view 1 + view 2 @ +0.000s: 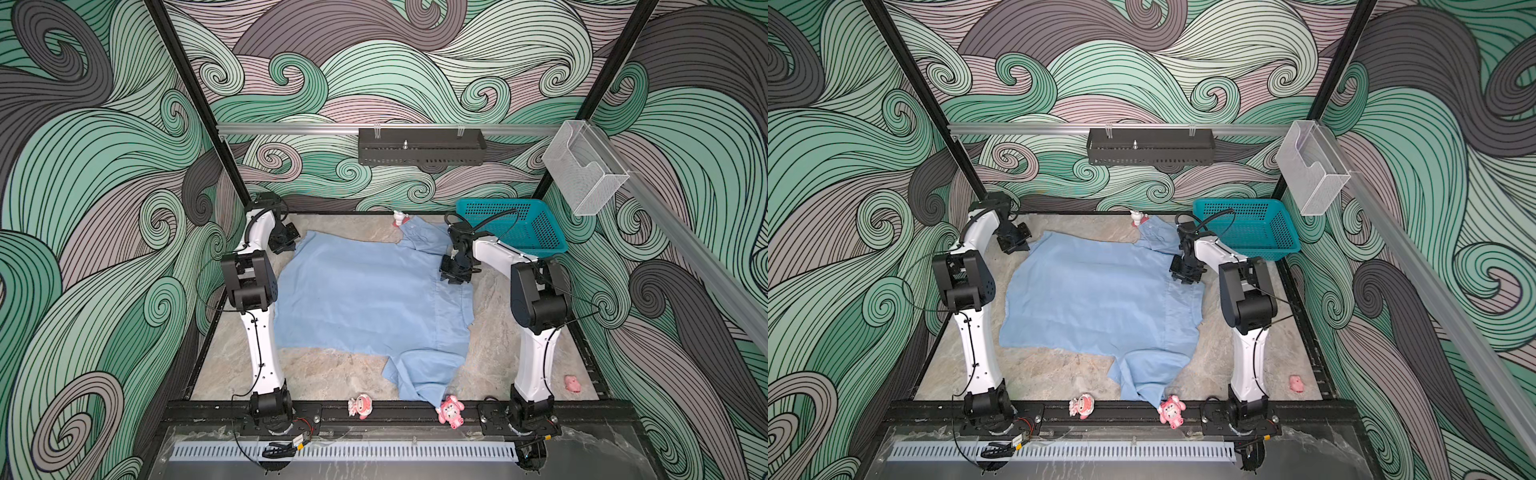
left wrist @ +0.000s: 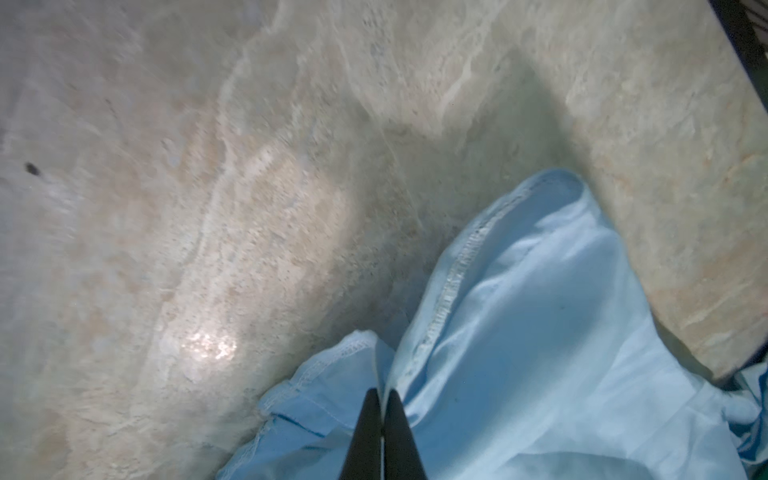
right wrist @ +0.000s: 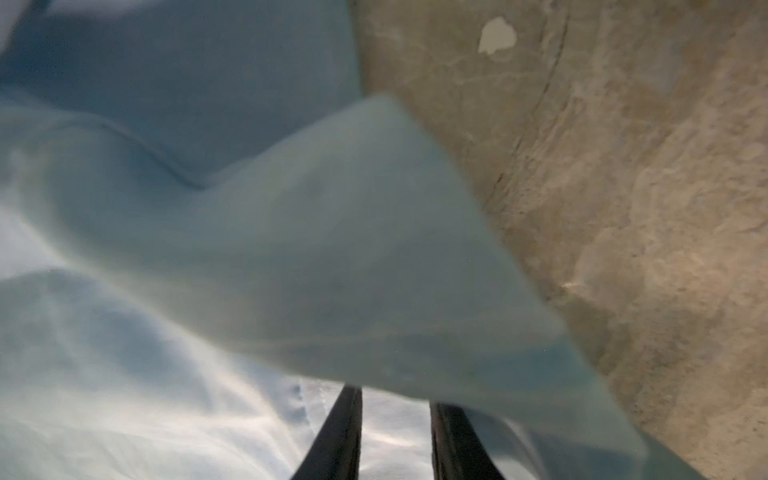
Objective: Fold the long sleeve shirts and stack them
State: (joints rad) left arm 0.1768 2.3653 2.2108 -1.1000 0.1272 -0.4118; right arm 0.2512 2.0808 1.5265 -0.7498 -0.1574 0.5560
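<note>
One light blue long sleeve shirt (image 1: pixel 365 299) (image 1: pixel 1096 299) lies spread over the middle of the marble table, one sleeve reaching the front edge. My left gripper (image 1: pixel 286 243) (image 1: pixel 1016 242) is at the shirt's far left corner. In the left wrist view its jaws (image 2: pixel 381 399) are pressed together on a stitched hem of the shirt (image 2: pixel 540 332). My right gripper (image 1: pixel 455 276) (image 1: pixel 1187 274) sits on the shirt's right edge near the collar. In the right wrist view its jaws (image 3: pixel 395 395) stand a little apart, tips hidden under a raised fold of the shirt (image 3: pixel 291 249).
A teal basket (image 1: pixel 515 226) stands at the back right, just behind the right arm. Small pink toys (image 1: pixel 360 406) (image 1: pixel 451 410) sit on the front rail, another (image 1: pixel 572 383) at the right edge, a white one (image 1: pixel 400 217) by the far wall. A black shelf (image 1: pixel 422 147) hangs above.
</note>
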